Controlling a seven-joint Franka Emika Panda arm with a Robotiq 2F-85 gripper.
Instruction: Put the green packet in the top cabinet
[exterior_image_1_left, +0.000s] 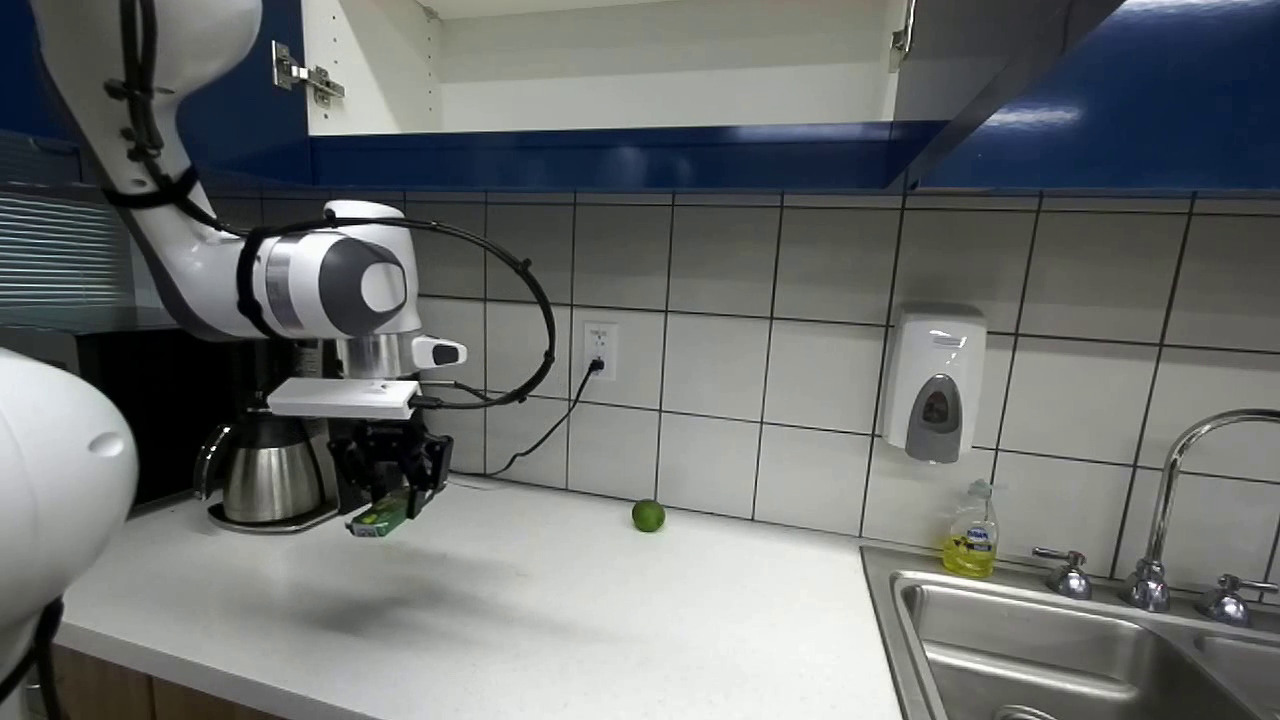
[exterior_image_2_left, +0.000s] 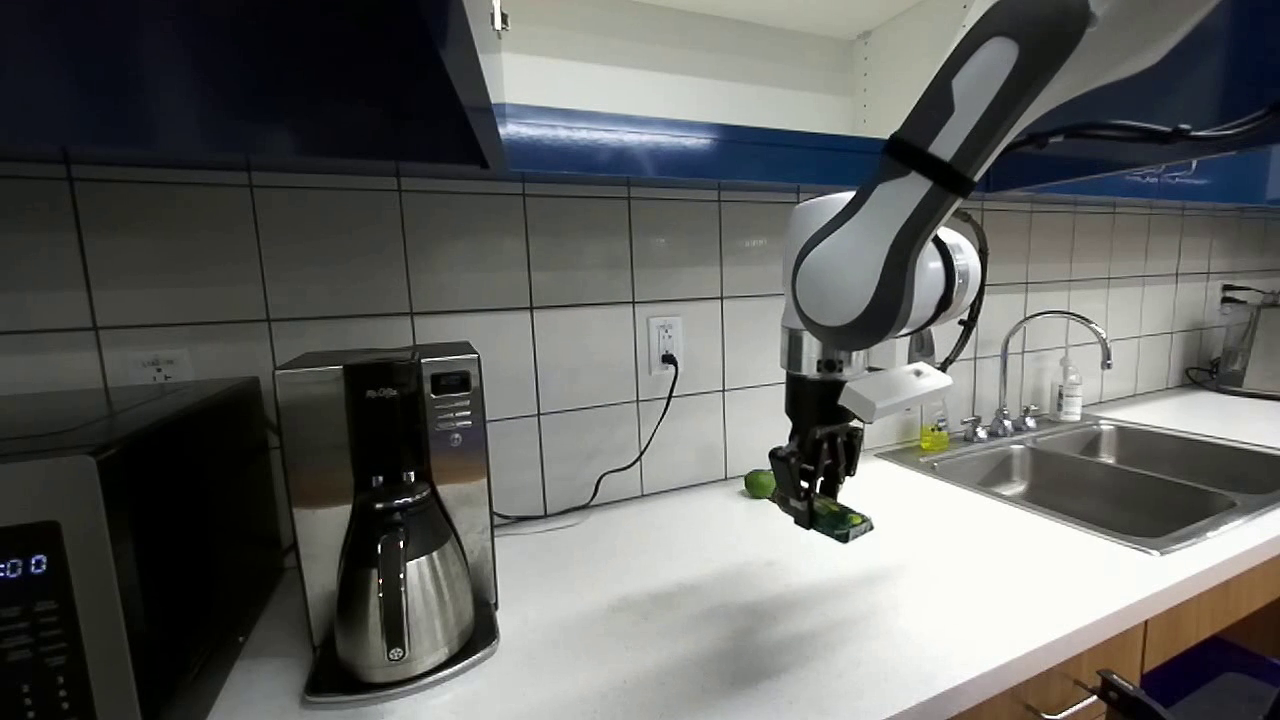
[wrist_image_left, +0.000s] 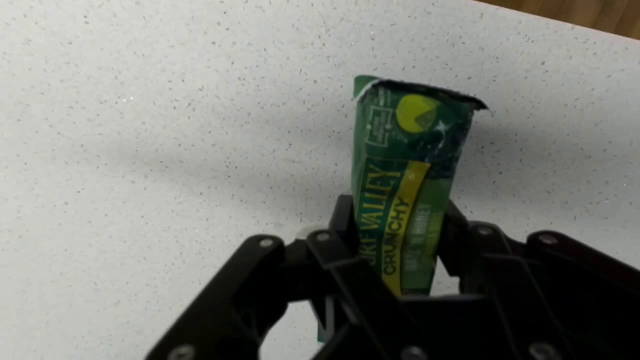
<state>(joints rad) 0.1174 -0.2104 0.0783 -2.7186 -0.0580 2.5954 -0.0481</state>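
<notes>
Near the back edge of the surface, far L in an exterior view, stands a steel carafe. Well apart to its R, the pincer hangs pointing down, jaws narrowed on the green packet, holding it by its long sides. Packet's off the surface in both exterior views. Per wrist view, its long axis runs btwn the jaws, free end jutting twd the front edge. The top cabinet is above & twd the back edge, front open. So the move's prob. up past the cabinet's bottom, then back; free end faces away from it, so a turn poss. helps. Farther R, by the back edge: a green ball; then the sink.
</notes>
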